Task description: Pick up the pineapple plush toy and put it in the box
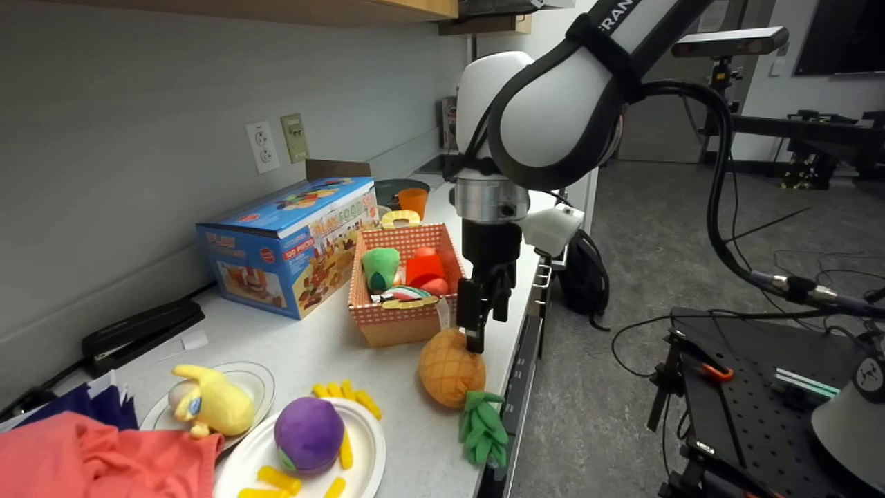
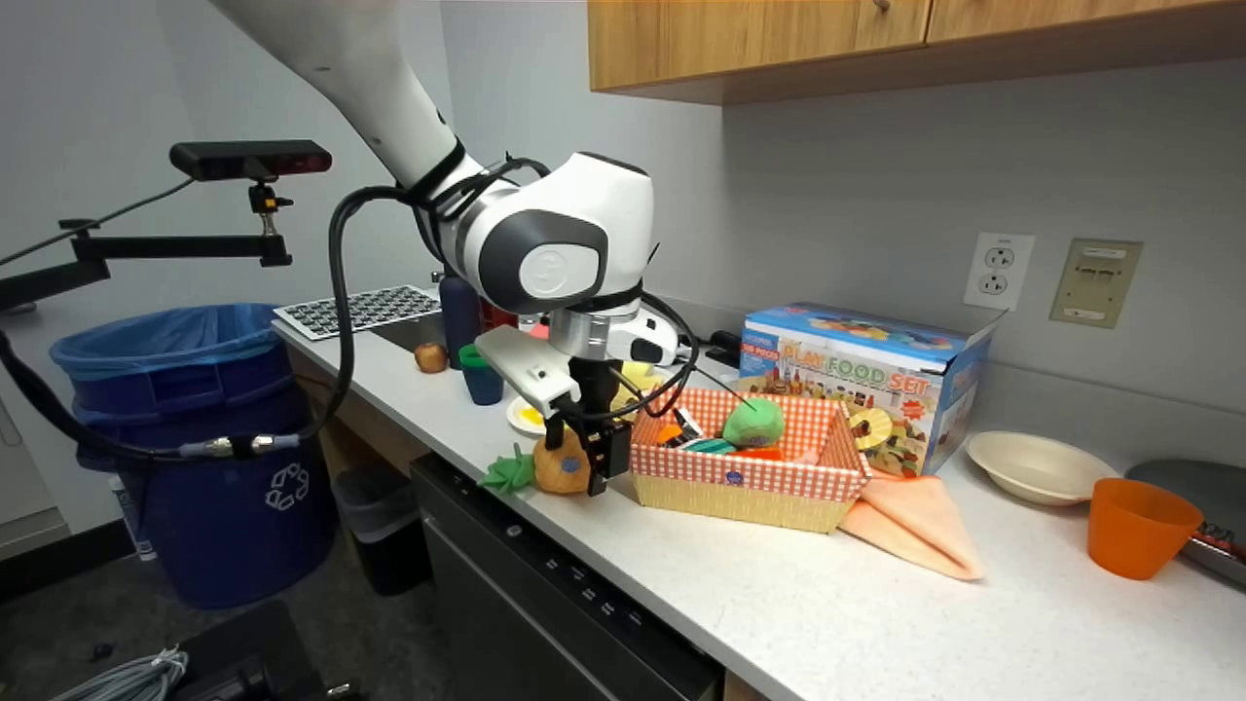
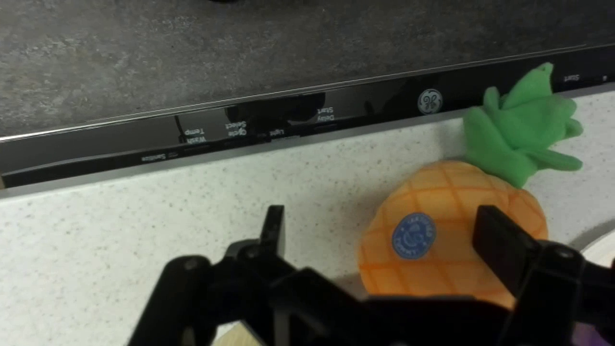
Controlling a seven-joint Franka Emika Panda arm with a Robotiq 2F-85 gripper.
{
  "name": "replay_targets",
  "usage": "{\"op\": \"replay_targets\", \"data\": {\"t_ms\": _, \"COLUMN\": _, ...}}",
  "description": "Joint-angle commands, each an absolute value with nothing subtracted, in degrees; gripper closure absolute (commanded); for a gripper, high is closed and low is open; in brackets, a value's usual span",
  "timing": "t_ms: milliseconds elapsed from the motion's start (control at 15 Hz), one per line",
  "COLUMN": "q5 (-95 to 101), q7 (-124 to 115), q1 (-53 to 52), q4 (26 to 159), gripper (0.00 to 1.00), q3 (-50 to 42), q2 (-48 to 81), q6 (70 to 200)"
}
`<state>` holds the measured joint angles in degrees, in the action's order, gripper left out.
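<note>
Where pineapple [image 1: 452, 379] lies, white counter [image 2: 973, 633], grey floor [image 1: 581, 408]

In an exterior view, the pineapple plush toy [image 1: 451, 373] lies before the box [image 1: 395, 328], right of a plate [image 1: 370, 444].

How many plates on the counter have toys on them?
2: the clear plate under the yellow plush, by the coral cloth, and, beside it, the white plate under the purple ball and some yellow sticks. Others may be hidden behind the arm.

Claw [image 3: 382, 221] downward, jaws wide apart
</note>
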<state>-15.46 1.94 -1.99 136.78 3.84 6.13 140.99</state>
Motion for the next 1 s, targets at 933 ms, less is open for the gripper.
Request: {"op": "replay_targets", "data": {"t_ms": 933, "q5": -29.28, "q7": 17.92, "q1": -1.54, "q4": 132.72, "gripper": 0.00, "q3": 11.92, "q2": 16.82, "q6": 156.73}}
